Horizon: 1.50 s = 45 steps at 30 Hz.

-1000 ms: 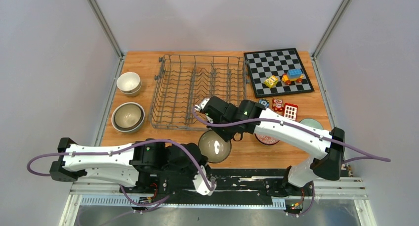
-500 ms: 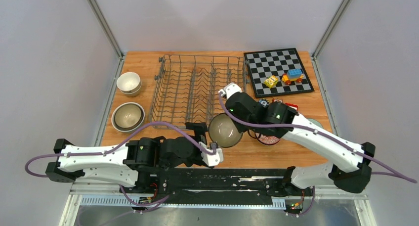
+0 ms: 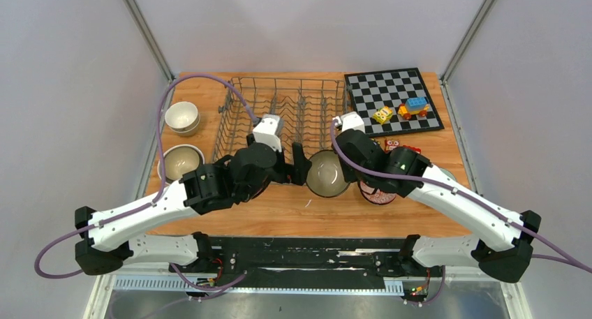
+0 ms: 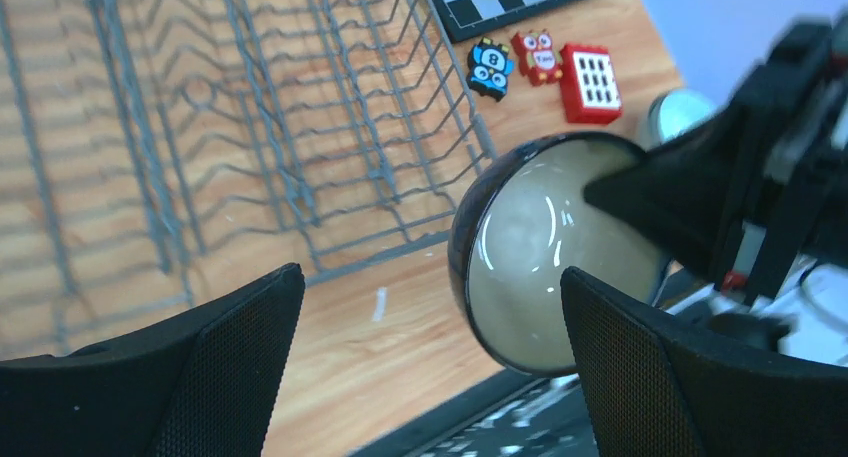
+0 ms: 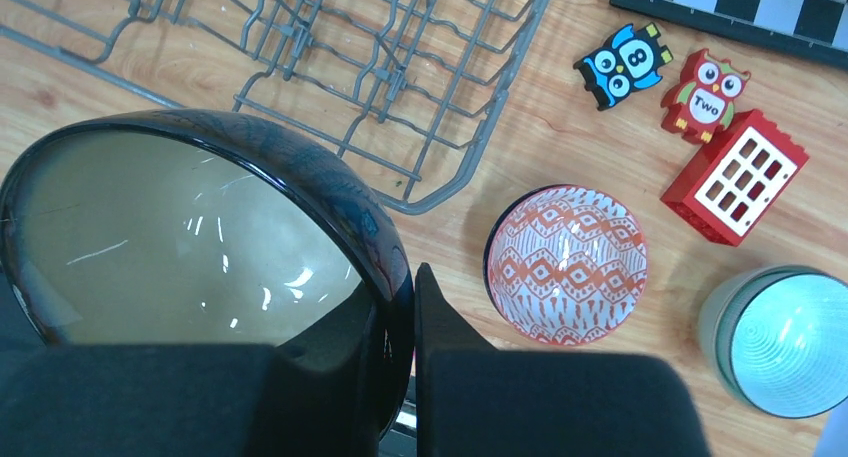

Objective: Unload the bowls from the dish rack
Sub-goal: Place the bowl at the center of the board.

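The grey wire dish rack (image 3: 279, 120) (image 4: 250, 127) (image 5: 330, 67) stands at the back middle of the table, and I see no bowl in it. A black bowl (image 3: 327, 174) (image 4: 545, 262) (image 5: 190, 237) with a beige inside hangs tilted off the rack's front right corner. My right gripper (image 3: 347, 167) (image 5: 412, 322) is shut on its rim. My left gripper (image 3: 297, 168) (image 4: 430, 377) stands open just left of the bowl. The bowl sits close to that gripper's right finger (image 4: 680, 377), and I cannot tell if they touch.
White bowls (image 3: 182, 116) and grey-beige bowls (image 3: 181, 163) sit stacked left of the rack. An orange patterned bowl (image 5: 566, 264), a pale teal cup (image 5: 790, 342), a red brick (image 5: 735, 177) and owl tiles (image 5: 622, 64) lie right of it. A chessboard (image 3: 394, 101) with toys is at the back right.
The left arm swung up from the near edge to the rack's front, and its gripper opened. The right arm carried the black bowl away from the near edge and slightly right.
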Available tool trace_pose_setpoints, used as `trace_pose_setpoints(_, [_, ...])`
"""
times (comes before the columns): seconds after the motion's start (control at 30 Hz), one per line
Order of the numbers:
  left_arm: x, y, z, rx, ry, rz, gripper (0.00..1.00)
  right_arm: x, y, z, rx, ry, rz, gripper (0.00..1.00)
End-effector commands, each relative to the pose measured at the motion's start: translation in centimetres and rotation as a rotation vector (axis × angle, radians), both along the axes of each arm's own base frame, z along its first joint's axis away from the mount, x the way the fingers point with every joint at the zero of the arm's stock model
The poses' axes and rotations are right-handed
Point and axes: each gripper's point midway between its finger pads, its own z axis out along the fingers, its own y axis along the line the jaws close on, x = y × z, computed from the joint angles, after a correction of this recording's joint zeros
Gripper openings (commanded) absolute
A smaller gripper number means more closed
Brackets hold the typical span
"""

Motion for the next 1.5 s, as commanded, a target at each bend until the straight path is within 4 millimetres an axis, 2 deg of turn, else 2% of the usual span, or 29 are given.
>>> trace_pose_setpoints(0.0, [0.1,-0.2,-0.6,-0.318,0.292,0.237,1.0,1.6,0.2,1.5,0.138,-0.039,-0.135,0.03])
trace_pose_setpoints(0.1, [0.2,-0.2,-1.7,-0.344,0.345,0.302,1.0,1.9,0.3,1.2,0.166,-0.022,-0.178,0.03])
trace_pose_setpoints(0.17, [0.5,0.4,-2.7,-0.297,0.359,0.358,1.0,2.0,0.5,1.0,0.18,-0.009,-0.195,0.03])
trace_pose_setpoints(0.33, [1.4,1.4,-3.4,-0.128,0.328,0.43,1.0,2.2,1.5,0.5,0.2,0.023,-0.214,0.03])
trace_pose_setpoints(0.47, [2.0,1.1,-4.2,-0.028,0.312,0.438,0.98,2.3,1.9,0.4,0.208,0.03,-0.223,0.03])
trace_pose_setpoints(0.53, [2.0,0.7,-4.5,-0.03,0.314,0.429,0.87,2.4,2.0,0.5,0.215,0.031,-0.227,0.03])
trace_pose_setpoints(0.67, [2.2,0.3,-5.0,-0.047,0.314,0.433,0.55,2.5,2.1,0.7,0.232,0.027,-0.239,0.03])
trace_pose_setpoints(0.73, [2.2,0.2,-5.2,-0.047,0.316,0.434,0.46,2.5,2.1,0.7,0.24,0.029,-0.246,0.03])
trace_pose_setpoints(1.03, [2.1,-0.7,-6.6,-0.022,0.343,0.422,0.39,2.5,2.4,0.6,0.261,0.039,-0.256,0.03])
trace_pose_setpoints(1.2, [2.1,-1.0,-6.8,-0.016,0.35,0.412,0.24,2.5,2.6,0.5,0.261,0.045,-0.254,0.03])
trace_pose_setpoints(1.37, [2.0,-1.1,-7.1,-0.015,0.354,0.405,0.0,2.5,2.9,0.3,0.259,0.053,-0.249,0.03])
trace_pose_setpoints(1.47, [2.0,-0.9,-7.1,-0.019,0.349,0.404,0.0,2.4,3.1,0.2,0.26,0.059,-0.237,0.03])
